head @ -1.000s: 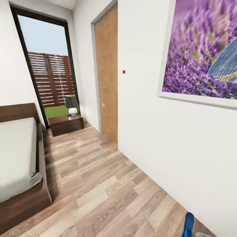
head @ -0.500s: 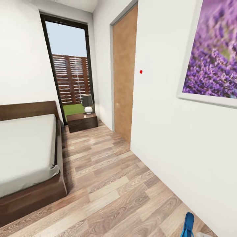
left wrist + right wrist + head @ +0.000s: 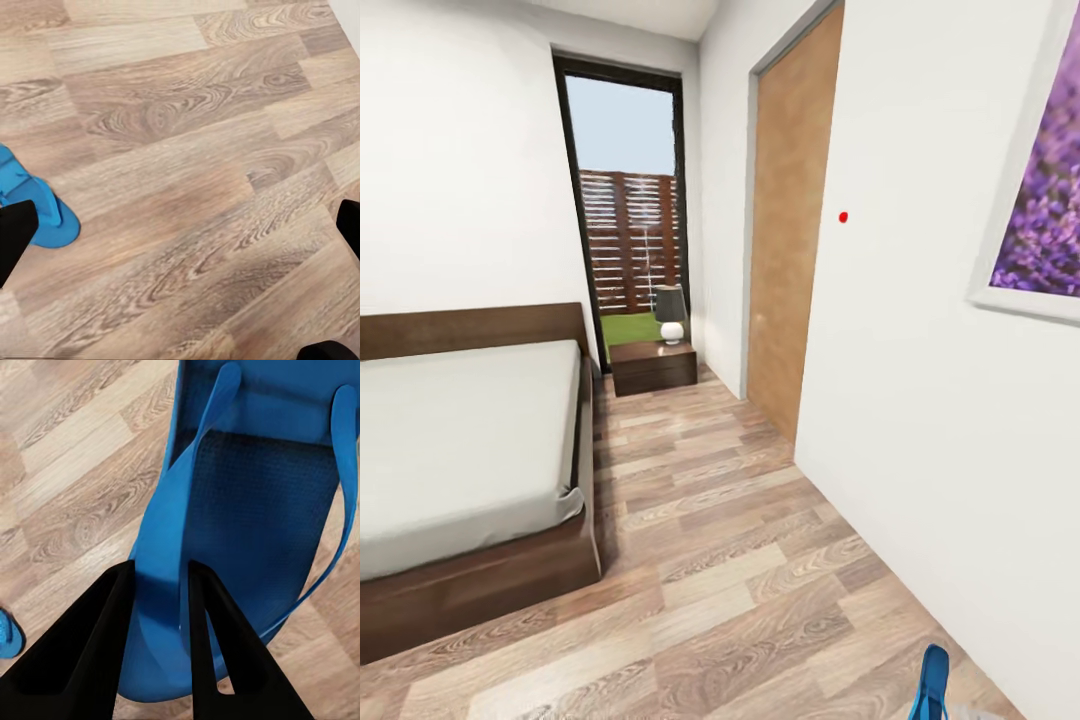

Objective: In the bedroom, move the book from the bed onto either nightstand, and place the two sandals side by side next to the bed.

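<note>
Nearest to us, our right gripper (image 3: 159,585) is pinching a strap of one blue sandal (image 3: 255,510) between its narrow fingers (image 3: 90,652), lifting it above the wood floor (image 3: 67,457). Our left gripper (image 3: 180,225) is hanging with fingers wide apart over bare planks, the second sandal (image 3: 37,206) lying just beside one fingertip. Farther off, we are facing the bed (image 3: 460,450) along the left wall. Beyond its headboard corner, the nightstand (image 3: 652,366) is carrying a small lamp (image 3: 671,312) by the window (image 3: 628,200).
</note>
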### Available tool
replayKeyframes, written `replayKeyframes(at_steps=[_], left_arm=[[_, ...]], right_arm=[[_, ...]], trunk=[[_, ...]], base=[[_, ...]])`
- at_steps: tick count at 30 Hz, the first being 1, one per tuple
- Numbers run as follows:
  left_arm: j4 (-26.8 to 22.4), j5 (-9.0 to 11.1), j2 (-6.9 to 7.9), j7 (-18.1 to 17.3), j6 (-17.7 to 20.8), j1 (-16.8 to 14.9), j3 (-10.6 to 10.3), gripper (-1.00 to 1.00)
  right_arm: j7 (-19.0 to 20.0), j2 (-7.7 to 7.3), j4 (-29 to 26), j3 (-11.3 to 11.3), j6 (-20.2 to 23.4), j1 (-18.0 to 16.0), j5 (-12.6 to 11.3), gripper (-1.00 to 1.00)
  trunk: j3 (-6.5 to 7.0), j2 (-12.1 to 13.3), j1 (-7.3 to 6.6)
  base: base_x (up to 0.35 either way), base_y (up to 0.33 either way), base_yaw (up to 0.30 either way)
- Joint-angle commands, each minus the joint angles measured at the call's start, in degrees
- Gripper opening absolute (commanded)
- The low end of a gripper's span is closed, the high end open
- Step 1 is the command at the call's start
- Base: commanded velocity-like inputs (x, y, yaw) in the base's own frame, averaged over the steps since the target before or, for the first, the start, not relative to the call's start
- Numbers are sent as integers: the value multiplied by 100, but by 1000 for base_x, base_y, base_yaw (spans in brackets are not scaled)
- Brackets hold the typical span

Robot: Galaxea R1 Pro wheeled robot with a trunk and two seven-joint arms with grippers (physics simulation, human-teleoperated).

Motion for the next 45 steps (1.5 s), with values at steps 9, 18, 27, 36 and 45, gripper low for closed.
replayKeyframes(at_steps=[9,18,27,36,45], left_arm=[[6,36,0,-28,2,-5,3,100],[6,36,0,-28,2,-5,-2,100],[6,36,0,-28,2,-5,-4,100],[6,36,0,-28,2,-5,-2,100],[6,36,0,-31,2,-5,-5,100]], right_arm=[[26,-2,3,41,-20,-2,-51,-100],[39,-2,3,41,-20,-2,-51,-100],[37,-2,3,41,-20,-2,-51,-100],[35,-2,3,41,-20,-2,-51,-100],[35,-2,3,41,-20,-4,-51,-100]], trunk=[[-6,-3,0],[-6,-3,0],[-6,-3,0],[-6,-3,0],[-6,-3,0]], base=[[69,-62,291],[212,-188,185],[200,-183,3],[19,-31,155],[0,0,281]])
